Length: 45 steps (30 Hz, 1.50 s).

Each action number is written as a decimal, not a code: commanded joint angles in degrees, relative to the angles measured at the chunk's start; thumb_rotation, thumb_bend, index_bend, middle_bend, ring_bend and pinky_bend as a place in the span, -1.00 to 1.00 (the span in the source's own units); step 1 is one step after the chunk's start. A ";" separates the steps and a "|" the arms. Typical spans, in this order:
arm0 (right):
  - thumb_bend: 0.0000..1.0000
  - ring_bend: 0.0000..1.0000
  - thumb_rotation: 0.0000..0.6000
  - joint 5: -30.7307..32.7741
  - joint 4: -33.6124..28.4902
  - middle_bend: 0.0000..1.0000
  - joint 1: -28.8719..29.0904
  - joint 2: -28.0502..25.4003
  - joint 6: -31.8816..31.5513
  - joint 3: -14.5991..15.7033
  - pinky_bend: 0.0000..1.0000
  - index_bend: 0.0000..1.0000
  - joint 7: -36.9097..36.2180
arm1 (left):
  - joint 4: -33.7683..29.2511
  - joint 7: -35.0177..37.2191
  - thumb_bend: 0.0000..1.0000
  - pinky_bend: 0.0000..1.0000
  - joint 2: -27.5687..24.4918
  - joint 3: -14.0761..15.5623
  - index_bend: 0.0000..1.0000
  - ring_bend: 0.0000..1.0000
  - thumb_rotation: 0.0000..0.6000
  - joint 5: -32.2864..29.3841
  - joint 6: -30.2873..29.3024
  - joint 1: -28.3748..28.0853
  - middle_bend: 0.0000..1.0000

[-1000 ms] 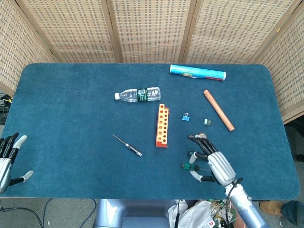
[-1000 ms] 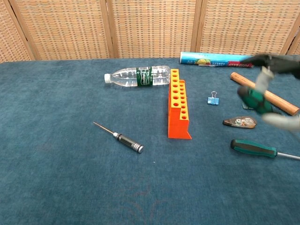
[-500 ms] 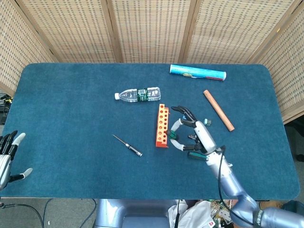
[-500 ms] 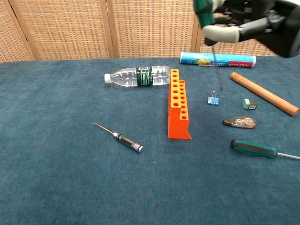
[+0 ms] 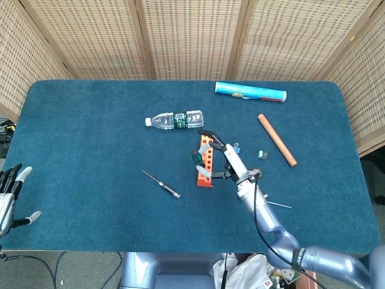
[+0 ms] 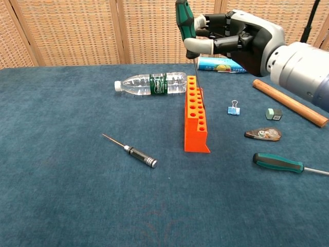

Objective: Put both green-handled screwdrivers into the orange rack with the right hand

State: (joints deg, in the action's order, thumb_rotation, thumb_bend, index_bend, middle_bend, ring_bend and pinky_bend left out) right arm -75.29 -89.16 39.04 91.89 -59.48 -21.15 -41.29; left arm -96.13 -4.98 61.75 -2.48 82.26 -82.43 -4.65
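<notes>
My right hand (image 6: pixel 241 38) grips one green-handled screwdriver (image 6: pixel 184 20) upright, handle up. Its thin shaft points down over the middle of the orange rack (image 6: pixel 196 121); whether the tip is in a hole I cannot tell. In the head view the right hand (image 5: pixel 227 161) hovers right beside the rack (image 5: pixel 205 159). The second green-handled screwdriver (image 6: pixel 277 162) lies flat on the cloth, right of the rack's near end. My left hand (image 5: pixel 9 198) hovers at the table's left edge, fingers apart, holding nothing.
A black screwdriver (image 6: pixel 136 152) lies left of the rack. Behind the rack lie a water bottle (image 6: pixel 151 84) and a blue tube (image 6: pixel 257 66). To the right are a blue binder clip (image 6: pixel 234 109), a wooden rod (image 6: pixel 290 103), a small green block (image 6: pixel 273 114) and a brown oval item (image 6: pixel 262 135).
My right hand has lifted one green screwdriver off the table, turned it upright and carried it left to above the rack. The left hand has stayed put.
</notes>
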 commanded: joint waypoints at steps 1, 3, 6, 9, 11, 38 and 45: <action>-0.23 -1.00 1.00 1.08 0.67 -0.76 0.66 0.62 0.54 -0.74 -1.00 0.21 0.12 | 0.02 -0.03 -1.00 -1.00 0.05 -0.05 -1.00 -1.00 1.00 -0.21 0.21 -0.10 -1.00; -0.24 -1.00 1.00 1.80 1.10 -0.76 0.94 0.97 0.75 -0.98 -1.00 0.21 0.64 | 0.04 -0.17 -1.00 -1.00 0.10 -0.06 -1.00 -1.00 1.00 -0.35 0.43 -0.21 -1.00; -0.24 -1.00 1.00 3.04 1.73 -0.76 1.44 1.66 1.14 -1.35 -1.00 0.22 1.69 | 0.06 -0.47 -1.00 -1.00 0.23 -0.04 -1.00 -1.00 1.00 -0.45 0.68 -0.37 -1.00; -0.23 -1.00 1.00 4.06 2.91 -0.76 2.16 2.77 1.68 -1.12 -1.00 0.22 3.90 | 0.05 -0.85 -1.00 -1.00 0.41 0.01 -1.00 -1.00 1.00 -0.53 0.88 -0.49 -1.00; -0.23 -1.00 1.00 4.74 3.89 -0.76 2.59 3.56 2.09 -0.85 -1.00 0.22 5.34 | 0.02 -1.03 -1.00 -1.00 0.48 0.05 -1.00 -1.00 1.00 -0.58 0.96 -0.53 -1.00; -0.24 -1.00 1.00 7.54 3.59 -0.76 3.45 6.24 1.44 -2.87 -1.00 0.22 9.85 | 0.04 -0.50 -1.00 -1.00 0.27 0.11 -1.00 -1.00 1.00 -0.65 0.57 -0.50 -1.00; -0.23 -1.00 1.00 8.54 3.80 -0.76 3.58 7.03 1.77 -2.82 -1.00 0.22 10.61 | -0.05 -0.35 -1.00 -1.00 0.15 0.10 -1.00 -1.00 1.00 -0.59 0.31 -0.41 -1.00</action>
State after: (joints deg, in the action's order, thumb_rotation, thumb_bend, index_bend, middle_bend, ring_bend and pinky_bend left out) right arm -66.84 -85.44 42.64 98.83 -57.74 -23.98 -30.66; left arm -96.18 -5.31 61.90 -2.37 81.66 -82.12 -5.06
